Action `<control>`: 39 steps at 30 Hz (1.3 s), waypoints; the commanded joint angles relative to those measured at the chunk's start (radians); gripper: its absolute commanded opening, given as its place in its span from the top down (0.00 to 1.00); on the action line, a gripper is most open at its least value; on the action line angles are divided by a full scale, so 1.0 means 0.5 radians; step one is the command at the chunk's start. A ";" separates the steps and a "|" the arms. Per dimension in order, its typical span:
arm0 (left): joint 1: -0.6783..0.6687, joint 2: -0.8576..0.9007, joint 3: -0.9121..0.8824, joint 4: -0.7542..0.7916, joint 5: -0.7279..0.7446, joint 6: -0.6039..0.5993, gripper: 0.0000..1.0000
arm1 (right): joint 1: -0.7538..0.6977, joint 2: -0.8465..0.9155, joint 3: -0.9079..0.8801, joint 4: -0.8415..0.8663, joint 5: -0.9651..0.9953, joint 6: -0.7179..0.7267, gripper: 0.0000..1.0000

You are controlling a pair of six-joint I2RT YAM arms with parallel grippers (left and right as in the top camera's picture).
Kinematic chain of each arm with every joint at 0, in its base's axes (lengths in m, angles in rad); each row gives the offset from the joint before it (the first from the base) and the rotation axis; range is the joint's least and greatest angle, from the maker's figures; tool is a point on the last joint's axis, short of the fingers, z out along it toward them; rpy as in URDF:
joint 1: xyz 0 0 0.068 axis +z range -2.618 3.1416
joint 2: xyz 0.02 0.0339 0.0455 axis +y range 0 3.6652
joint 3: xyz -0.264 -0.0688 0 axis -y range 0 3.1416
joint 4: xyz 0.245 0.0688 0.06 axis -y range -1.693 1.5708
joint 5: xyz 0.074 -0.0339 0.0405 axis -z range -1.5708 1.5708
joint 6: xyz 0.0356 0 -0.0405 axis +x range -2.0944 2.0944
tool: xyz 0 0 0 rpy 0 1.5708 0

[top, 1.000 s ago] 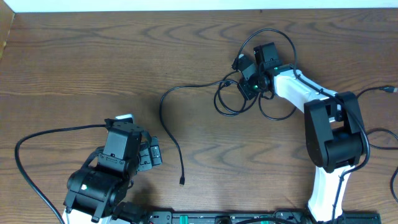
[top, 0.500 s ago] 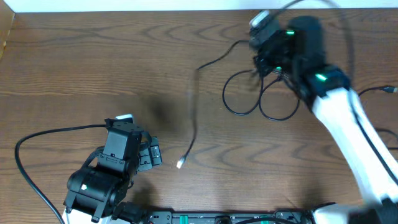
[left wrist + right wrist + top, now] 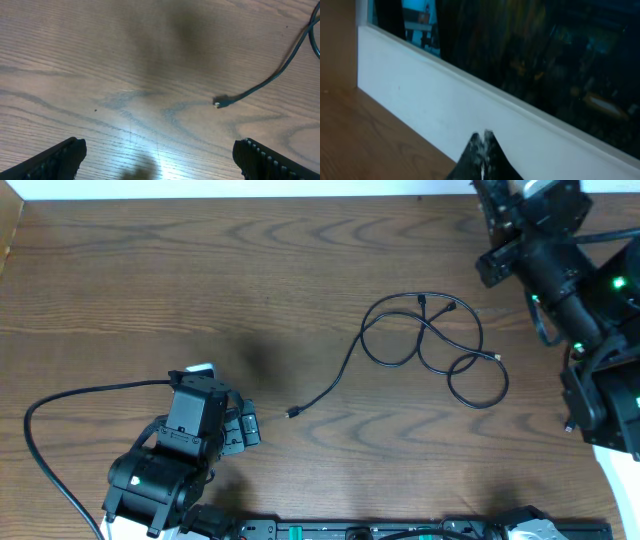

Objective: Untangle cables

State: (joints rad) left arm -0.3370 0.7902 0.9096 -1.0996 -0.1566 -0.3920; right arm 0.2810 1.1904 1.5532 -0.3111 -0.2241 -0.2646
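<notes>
The cables [image 3: 363,332] lie loose on the wooden table right of centre, thin black cords in overlapping loops with small plugs [image 3: 422,301] at the ends. One long strand runs down-left to a plug [image 3: 292,414]; that plug [image 3: 220,102] also shows in the left wrist view, ahead and to the right of my left gripper [image 3: 160,170]. That gripper is open wide and empty, low at the front left [image 3: 240,430]. My right arm [image 3: 560,260] is raised at the back right. My right gripper [image 3: 485,136] is shut, holds nothing that I can see, and points at the white wall.
A thick black robot cable [image 3: 60,405] loops across the table's front left beside the left arm. A white wall strip [image 3: 445,100] runs along the table's far edge [image 3: 350,130]. The right arm's base stands at the right [image 3: 610,410].
My right arm has lifted off the tangle and swung up to the back right. The cables were dragged, then dropped back in wider loops, and the long strand's plug now lies farther back.
</notes>
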 commanded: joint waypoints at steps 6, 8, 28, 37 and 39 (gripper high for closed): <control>-0.001 0.000 0.034 -0.007 -0.018 0.012 0.02 | -0.099 0.146 0.038 -0.542 0.148 0.035 0.42; -0.001 0.000 0.034 -0.007 -0.018 0.012 0.02 | -0.120 0.218 0.034 -0.683 0.174 0.016 0.20; -0.001 0.000 0.034 -0.007 -0.018 0.012 0.02 | -0.137 1.384 0.027 -1.150 0.150 -0.462 0.10; -0.001 0.000 0.034 -0.007 -0.018 0.012 0.02 | -0.136 1.678 0.027 -1.143 0.008 -0.462 0.11; 0.000 0.000 0.034 -0.007 -0.018 0.012 0.02 | -0.136 1.724 0.027 -1.141 0.009 -0.463 0.12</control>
State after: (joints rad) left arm -0.3370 0.7902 0.9096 -1.0996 -0.1566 -0.3920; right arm 0.2173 2.0228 1.5677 -0.8841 -0.1913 -0.4812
